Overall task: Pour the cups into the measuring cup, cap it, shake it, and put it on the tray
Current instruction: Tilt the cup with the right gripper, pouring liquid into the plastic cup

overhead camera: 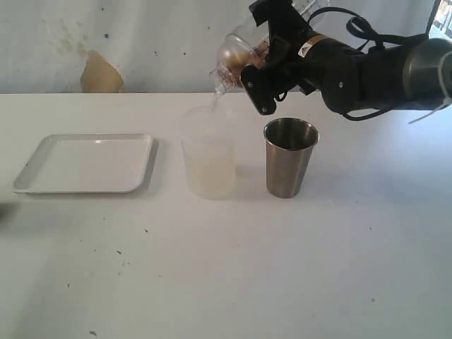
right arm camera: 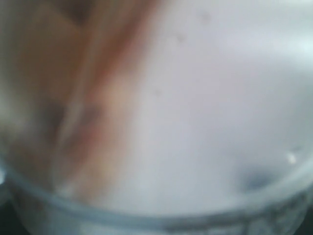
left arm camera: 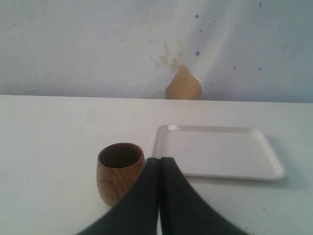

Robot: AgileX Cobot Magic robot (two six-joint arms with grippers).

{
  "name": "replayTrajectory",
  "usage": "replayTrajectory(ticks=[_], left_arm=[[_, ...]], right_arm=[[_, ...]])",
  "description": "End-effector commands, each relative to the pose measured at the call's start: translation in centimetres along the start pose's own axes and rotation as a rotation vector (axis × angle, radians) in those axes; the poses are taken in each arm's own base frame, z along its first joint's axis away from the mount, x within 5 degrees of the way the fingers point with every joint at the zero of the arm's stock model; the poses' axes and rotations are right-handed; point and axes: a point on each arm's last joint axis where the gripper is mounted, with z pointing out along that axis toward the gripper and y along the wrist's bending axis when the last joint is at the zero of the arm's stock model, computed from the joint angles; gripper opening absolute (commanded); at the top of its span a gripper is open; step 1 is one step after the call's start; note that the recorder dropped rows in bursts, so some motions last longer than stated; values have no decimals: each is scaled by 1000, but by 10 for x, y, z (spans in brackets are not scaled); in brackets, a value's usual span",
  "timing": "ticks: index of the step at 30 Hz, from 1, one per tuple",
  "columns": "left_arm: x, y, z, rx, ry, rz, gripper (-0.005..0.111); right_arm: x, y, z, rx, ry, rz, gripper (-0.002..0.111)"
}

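While left claw (left arm camera: 159, 164) closed, right claw (overhead camera: 256, 74) grips clear cup (overhead camera: 233, 53) tilted over frosted cup (overhead camera: 209, 166).

Four cups (overhead camera: 290, 157), one tray (overhead camera: 85, 164)

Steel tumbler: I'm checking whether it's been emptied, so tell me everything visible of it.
The steel tumbler is a tapered brushed-metal cup, wider at its open mouth, standing upright on the white table. In the exterior view it sits right of a pale translucent cup, apart from it. Nothing else touches it; its contents cannot be made out.
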Motion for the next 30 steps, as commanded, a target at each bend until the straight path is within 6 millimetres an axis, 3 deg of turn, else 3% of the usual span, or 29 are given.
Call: replayTrajectory(ticks=[1,17,30], left_arm=[[1,0,0,1,-5,-6,1],[1,0,0,1,-5,-6,1],[1,0,0,1,-5,-6,1]], right_arm=[[4,-16,-2,88,29,-43,0],[5,-17,-3,103,38,-42,0],[17,-12,-2,90,63,-48,0]])
